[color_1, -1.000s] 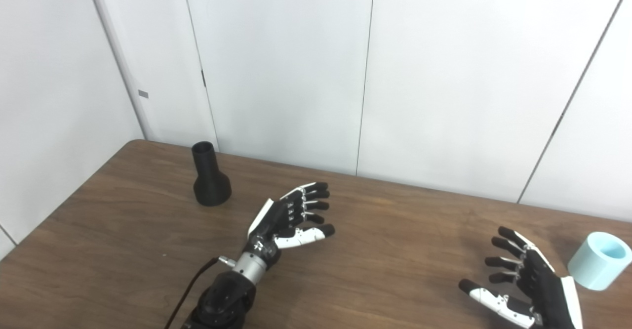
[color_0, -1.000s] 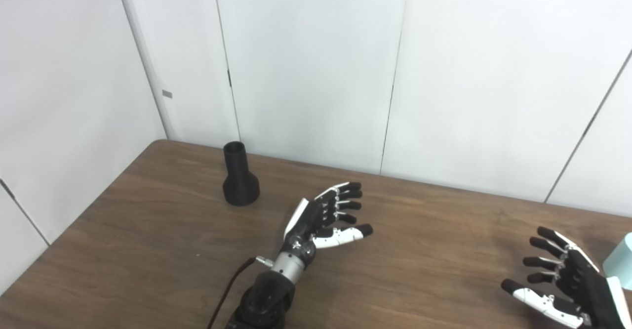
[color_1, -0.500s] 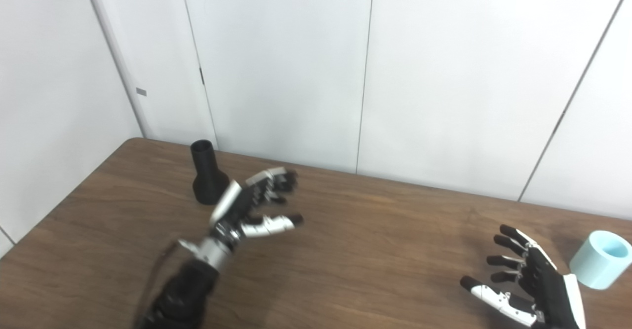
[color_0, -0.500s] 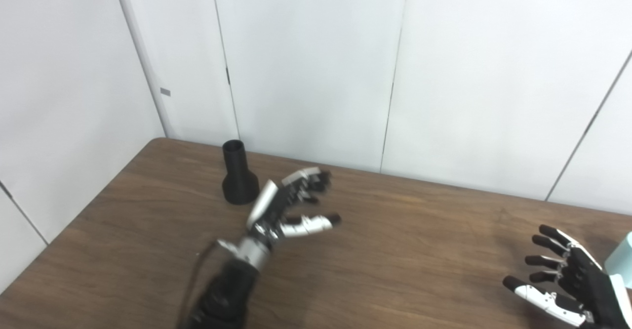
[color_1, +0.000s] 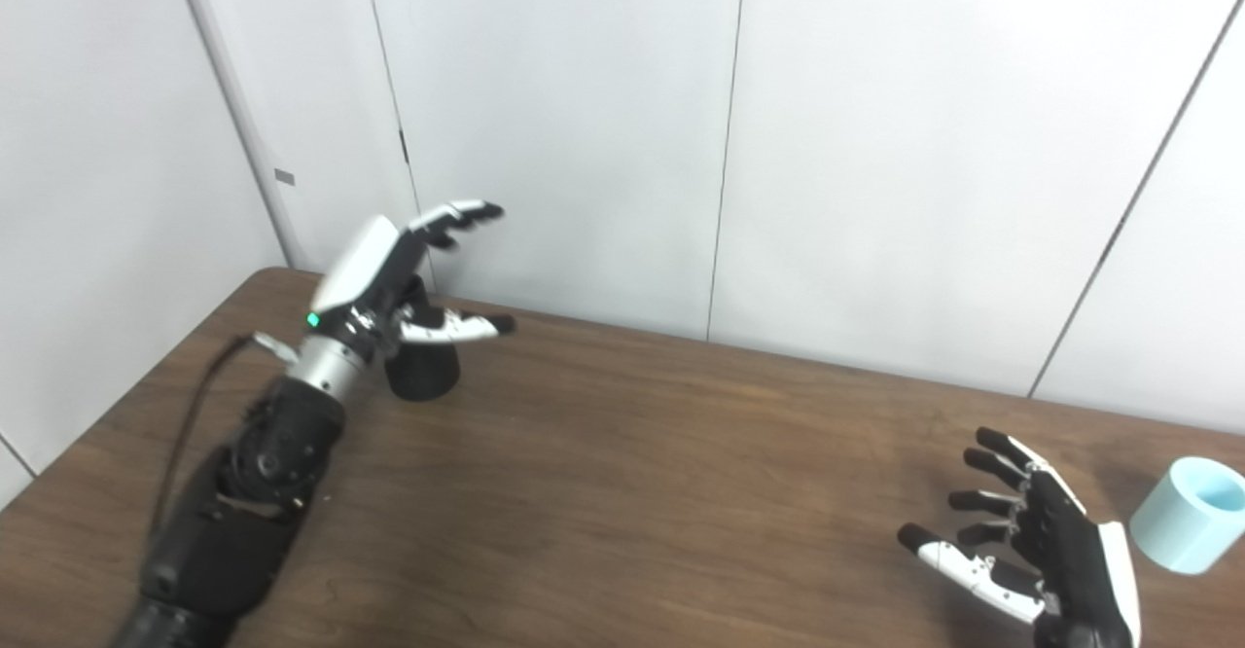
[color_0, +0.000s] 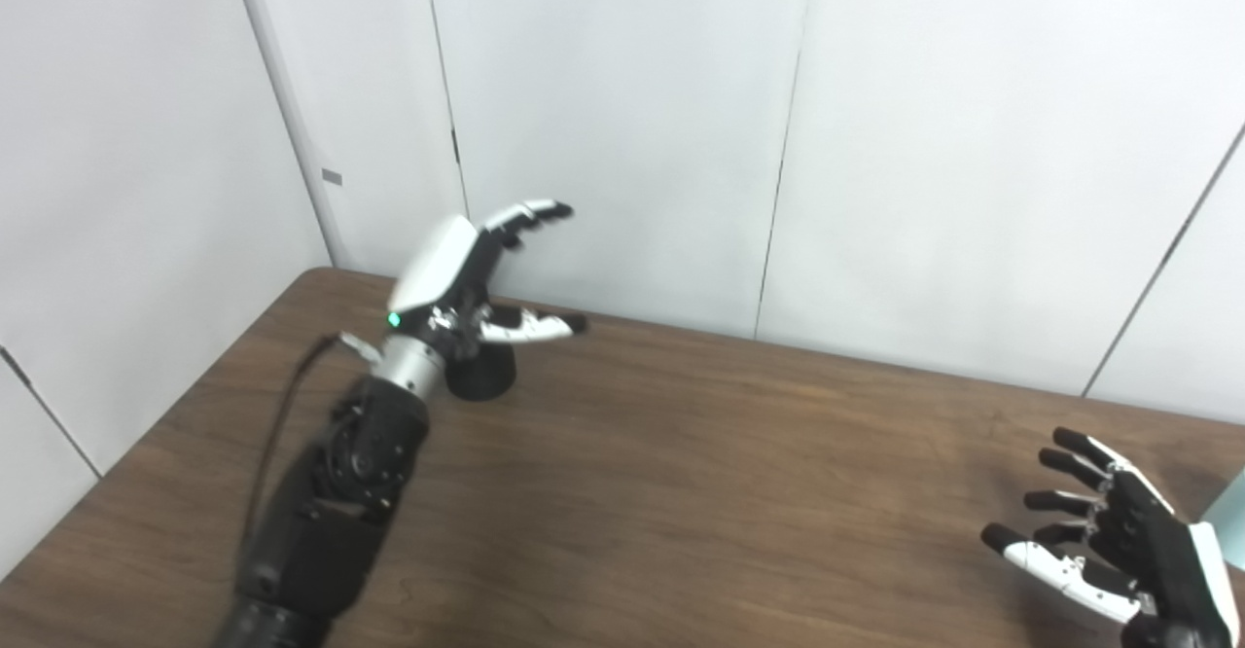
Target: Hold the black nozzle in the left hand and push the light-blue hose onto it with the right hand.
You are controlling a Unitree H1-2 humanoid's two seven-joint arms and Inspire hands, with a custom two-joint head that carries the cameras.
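My left hand [color_1: 389,278] hung spread in front of the black flared plastic nozzle [color_1: 423,376], holding nothing. My right hand [color_1: 1031,551] hovered, fingers splayed, beside the light-blue cylindrical hose piece [color_1: 1189,517] on the brown wooden table [color_1: 632,492].

One black nozzle [color_1: 422,376] at the left of the frame, one light-blue hose piece [color_1: 1188,529] at the lower right, two robot hands, left hand [color_1: 389,278], right hand [color_1: 1046,551], one wooden table [color_1: 661,473].
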